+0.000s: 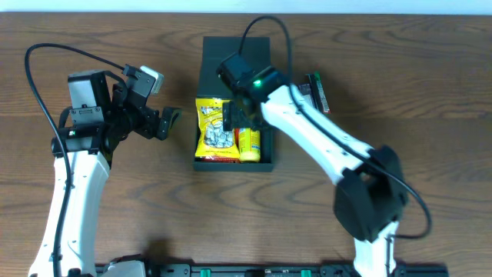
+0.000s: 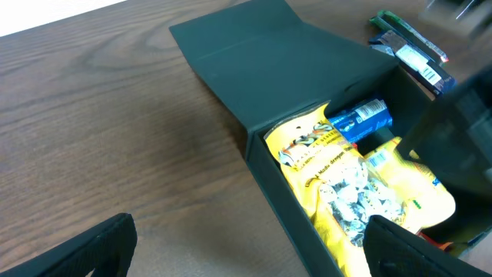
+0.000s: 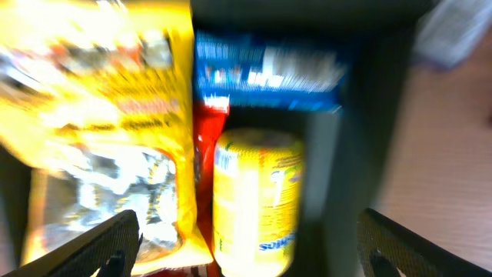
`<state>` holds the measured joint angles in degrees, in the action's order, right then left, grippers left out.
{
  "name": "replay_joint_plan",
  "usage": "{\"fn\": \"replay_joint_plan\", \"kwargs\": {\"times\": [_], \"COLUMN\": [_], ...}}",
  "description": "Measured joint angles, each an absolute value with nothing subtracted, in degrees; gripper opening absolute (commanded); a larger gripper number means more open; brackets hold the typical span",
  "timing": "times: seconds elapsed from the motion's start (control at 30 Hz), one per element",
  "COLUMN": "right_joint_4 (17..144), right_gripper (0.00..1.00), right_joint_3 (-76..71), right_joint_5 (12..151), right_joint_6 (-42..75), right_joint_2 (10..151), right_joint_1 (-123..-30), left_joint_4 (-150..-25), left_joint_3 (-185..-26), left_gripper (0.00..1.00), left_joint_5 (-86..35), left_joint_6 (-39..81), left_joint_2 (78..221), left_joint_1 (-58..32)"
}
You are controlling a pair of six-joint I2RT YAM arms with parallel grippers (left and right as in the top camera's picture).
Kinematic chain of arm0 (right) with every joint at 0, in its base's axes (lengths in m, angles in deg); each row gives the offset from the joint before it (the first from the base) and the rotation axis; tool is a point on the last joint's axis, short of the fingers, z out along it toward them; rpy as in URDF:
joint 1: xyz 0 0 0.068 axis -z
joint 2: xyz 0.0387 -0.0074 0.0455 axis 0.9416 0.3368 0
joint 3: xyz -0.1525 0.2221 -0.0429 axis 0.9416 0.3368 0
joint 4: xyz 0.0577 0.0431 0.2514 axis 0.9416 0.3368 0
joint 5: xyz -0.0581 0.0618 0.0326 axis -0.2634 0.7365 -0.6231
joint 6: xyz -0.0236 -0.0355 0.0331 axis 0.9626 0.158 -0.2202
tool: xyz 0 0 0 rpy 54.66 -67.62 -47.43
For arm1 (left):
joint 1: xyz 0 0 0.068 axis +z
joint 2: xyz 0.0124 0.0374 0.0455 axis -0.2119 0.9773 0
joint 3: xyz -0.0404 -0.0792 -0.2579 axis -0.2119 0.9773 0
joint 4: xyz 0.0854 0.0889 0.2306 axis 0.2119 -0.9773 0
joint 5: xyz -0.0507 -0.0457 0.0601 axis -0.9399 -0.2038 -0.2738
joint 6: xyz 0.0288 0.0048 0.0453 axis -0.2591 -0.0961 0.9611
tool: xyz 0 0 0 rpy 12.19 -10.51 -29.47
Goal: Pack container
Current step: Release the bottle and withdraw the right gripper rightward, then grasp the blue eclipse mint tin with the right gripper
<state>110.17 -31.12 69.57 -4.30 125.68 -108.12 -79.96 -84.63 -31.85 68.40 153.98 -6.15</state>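
Observation:
The container (image 1: pixel 201 92), a black square box, stands mid-table with its flap lid (image 1: pixel 234 52) folded open toward the far side. Inside lie a large yellow snack bag (image 1: pixel 214 127), a yellow can (image 1: pixel 248 142) and a blue packet (image 3: pixel 269 69). My right gripper (image 1: pixel 238 115) hovers over the box interior, open; in the right wrist view (image 3: pixel 254 254) its fingers stand wide on both sides of the yellow can (image 3: pixel 257 200) without touching it. My left gripper (image 1: pixel 167 123) is open and empty just left of the box, seen at the container's wall (image 2: pixel 292 208) in the left wrist view (image 2: pixel 246 254).
A dark snack packet with green trim (image 1: pixel 315 92) lies on the wooden table right of the box, also in the left wrist view (image 2: pixel 407 46). A red packet (image 3: pixel 206 154) shows between the yellow items. The right arm (image 1: pixel 323 146) crosses the box's right side.

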Motion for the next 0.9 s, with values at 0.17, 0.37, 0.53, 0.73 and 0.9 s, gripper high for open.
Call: {"fn": "replay_joint_plan", "kwargs": {"times": [0.17,0.37,0.53,0.73,0.9], "right_joint_4": [109.75,109.54,107.02,103.85,101.54], "right_gripper": [0.86,0.77,0.75,0.70,0.70], "right_joint_3": [-32.74,-33.20,-33.18,-33.16,-33.13], "right_joint_5": [63.34,61.35,64.24,69.15,70.75], "right_joint_6": [-1.50,-0.87,-2.99,-6.35,-8.19], "right_joint_2": [119.93,121.74,127.75,133.13,135.47], "right_joint_1": [-104.16,-96.75,-92.14,-91.38,-91.22], "left_joint_4": [-79.96,-80.31,-80.61,-80.68,-80.72], "left_joint_3": [-84.63,-84.63,-84.63,-84.63,-84.63], "left_gripper": [0.95,0.95,0.95,0.95,0.95], "left_joint_5": [-31.85,-31.85,-31.85,-31.85,-31.85], "left_joint_6": [68.40,68.40,68.40,68.40,68.40], "left_joint_2": [153.98,153.98,153.98,153.98,153.98], "left_joint_1": [-6.15,-6.15,-6.15,-6.15,-6.15]}}
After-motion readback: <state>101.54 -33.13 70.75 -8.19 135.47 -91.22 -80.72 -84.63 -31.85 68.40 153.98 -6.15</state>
